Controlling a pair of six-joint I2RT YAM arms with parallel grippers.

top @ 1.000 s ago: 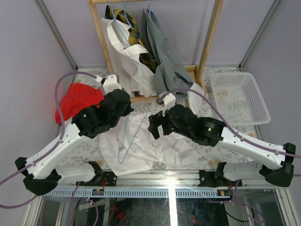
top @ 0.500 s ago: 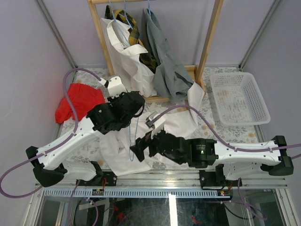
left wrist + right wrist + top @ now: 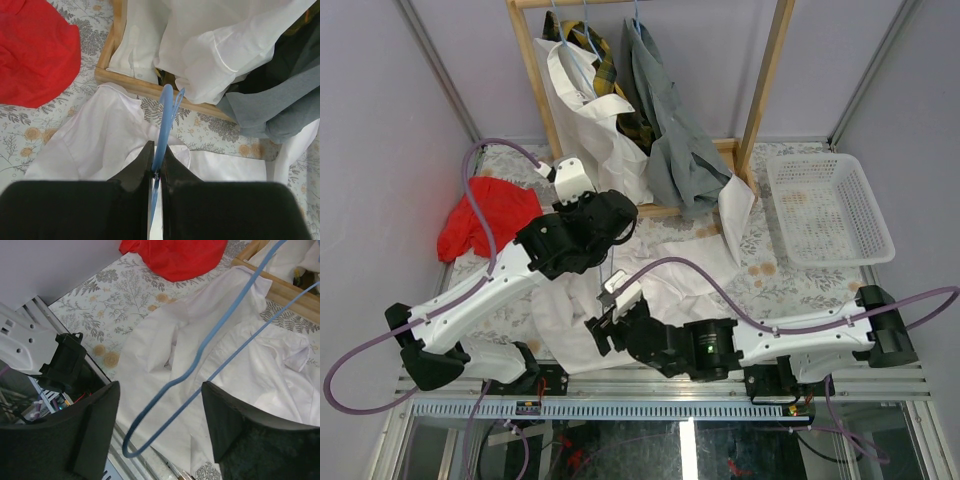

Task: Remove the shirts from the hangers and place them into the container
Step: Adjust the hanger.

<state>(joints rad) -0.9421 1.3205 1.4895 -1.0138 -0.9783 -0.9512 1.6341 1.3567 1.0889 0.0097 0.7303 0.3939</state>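
Swinging in from mid-table, the right arm now lies low along the near edge, while the left arm has barely moved and holds the hanger (image 3: pixel 167 112) where it was. That hanger is pinched hard at its wire by the left gripper (image 3: pixel 157 170), jaws clenched on it, and its loop hangs slanted over the white shirt (image 3: pixel 680 270), which lies crumpled flat on the table between the two arms. From the right wrist view the wire looks clear of the cloth rather than threaded through it, though the collar end is too bunched to be sure. The right gripper (image 3: pixel 159 390) is closing: its fingers still stand apart, one on each side of the dangling loop and touching neither wire nor shirt. I judge the hanger to be already free of the shirt, with the right arm placed to grasp the loop. The basket (image 3: pixel 880 250) sits well apart at the far right and holds no shirt. Three more shirts hang on the rack (image 3: pixel 765 80), white (image 3: pixel 590 130), plaid (image 3: pixel 605 70) and grey (image 3: pixel 675 140), so most of the task remains. A red cloth (image 3: pixel 485 215) lies at the left.
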